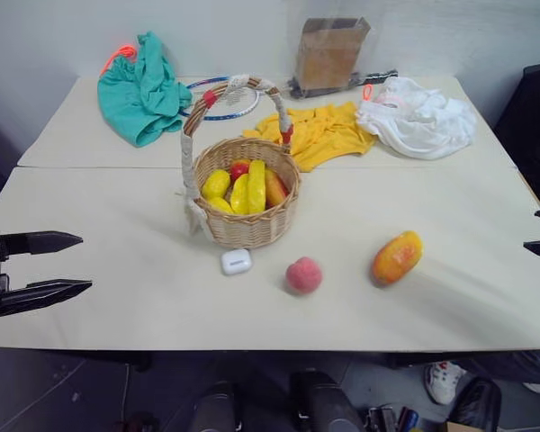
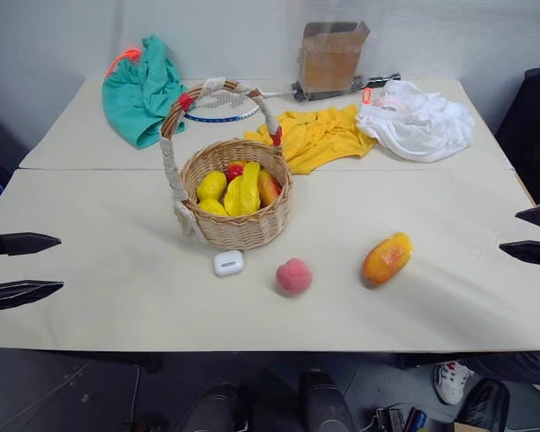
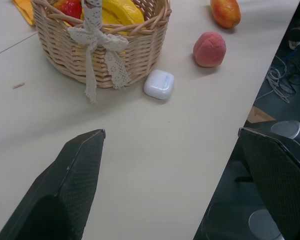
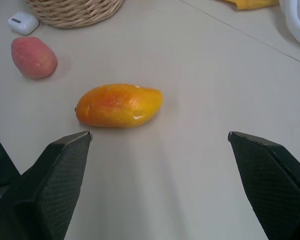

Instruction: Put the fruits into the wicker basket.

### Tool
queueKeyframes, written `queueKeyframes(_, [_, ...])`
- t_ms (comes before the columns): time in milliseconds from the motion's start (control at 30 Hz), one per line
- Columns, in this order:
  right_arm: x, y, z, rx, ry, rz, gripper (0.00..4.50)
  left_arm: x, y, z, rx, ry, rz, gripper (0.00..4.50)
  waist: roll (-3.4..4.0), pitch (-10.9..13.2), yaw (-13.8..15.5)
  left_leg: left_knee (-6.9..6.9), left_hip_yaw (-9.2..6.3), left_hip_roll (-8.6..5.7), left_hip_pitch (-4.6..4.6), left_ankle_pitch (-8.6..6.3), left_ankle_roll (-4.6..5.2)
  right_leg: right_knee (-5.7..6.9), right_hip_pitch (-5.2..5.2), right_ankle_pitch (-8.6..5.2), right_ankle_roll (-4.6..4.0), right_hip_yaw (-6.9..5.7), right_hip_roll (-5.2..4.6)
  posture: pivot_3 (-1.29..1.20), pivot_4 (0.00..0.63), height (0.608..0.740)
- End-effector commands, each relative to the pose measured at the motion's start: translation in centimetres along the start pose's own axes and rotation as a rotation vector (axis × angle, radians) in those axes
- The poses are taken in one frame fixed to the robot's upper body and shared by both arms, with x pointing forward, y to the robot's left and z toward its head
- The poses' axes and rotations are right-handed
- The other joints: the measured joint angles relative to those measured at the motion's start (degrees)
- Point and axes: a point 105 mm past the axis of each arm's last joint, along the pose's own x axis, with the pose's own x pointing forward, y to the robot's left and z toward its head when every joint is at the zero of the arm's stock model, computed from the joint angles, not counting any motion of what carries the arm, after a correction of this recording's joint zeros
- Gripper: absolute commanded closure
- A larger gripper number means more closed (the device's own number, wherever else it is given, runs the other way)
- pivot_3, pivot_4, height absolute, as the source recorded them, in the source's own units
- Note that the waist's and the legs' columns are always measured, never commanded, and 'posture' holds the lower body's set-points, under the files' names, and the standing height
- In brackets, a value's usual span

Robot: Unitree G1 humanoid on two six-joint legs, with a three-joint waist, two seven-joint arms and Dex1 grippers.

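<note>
So far we have bananas in the wicker basket (image 1: 248,229) at centre frame, while the peach (image 1: 303,274) and mango (image 1: 397,257) wait lower right, left gripper (image 1: 66,264) and right gripper (image 2: 518,234) both spread empty.

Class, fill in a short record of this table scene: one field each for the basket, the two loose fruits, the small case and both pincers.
basket: round tan wicker basket, already holding yellow and red fruit
peach: round pink-red peach, on table in front of basket
mango: oval orange-yellow mango, on table right of peach
case: small white earbud case, beside basket
left pincer: open, empty
right pincer: open, empty
</note>
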Motion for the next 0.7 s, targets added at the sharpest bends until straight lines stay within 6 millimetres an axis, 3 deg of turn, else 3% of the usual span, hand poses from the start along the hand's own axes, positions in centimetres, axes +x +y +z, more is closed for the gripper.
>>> queueKeyframes(33, [-0.6,0.8,1.7,-0.068,-0.024,0.034,0.0,0.2,0.0,0.8,0.039,-0.015,-0.008,0.02,0.01,0.0,-0.03,0.0,0.02,0.0,0.0,0.0,0.0,0.02,-0.03,0.0,0.0,0.02,0.01,0.0,0.15,0.74])
queueKeyframes(533, [0.4,0.9,2.1,-0.134,-0.019,0.033,0.0,0.5,0.5,1.2,0.059,-0.02,0.033,0.02,0.0,0.0,0.07,-0.01,0.14,0.02,-0.05,0.0,-0.02,0.05,-0.16,0.0,0.0,0.1,0.04,0.0,0.15,0.74])
queueKeyframes(700, [1.7,1.4,2.7,-0.168,-0.034,0.059,0.0,1.7,0.6,1.5,0.081,-0.033,0.026,0.02,0.0,0.0,0.16,-0.01,0.14,0.02,-0.04,0.0,-0.02,0.07,-0.16,0.0,0.01,0.11,0.05,0.0,0.15,0.74])
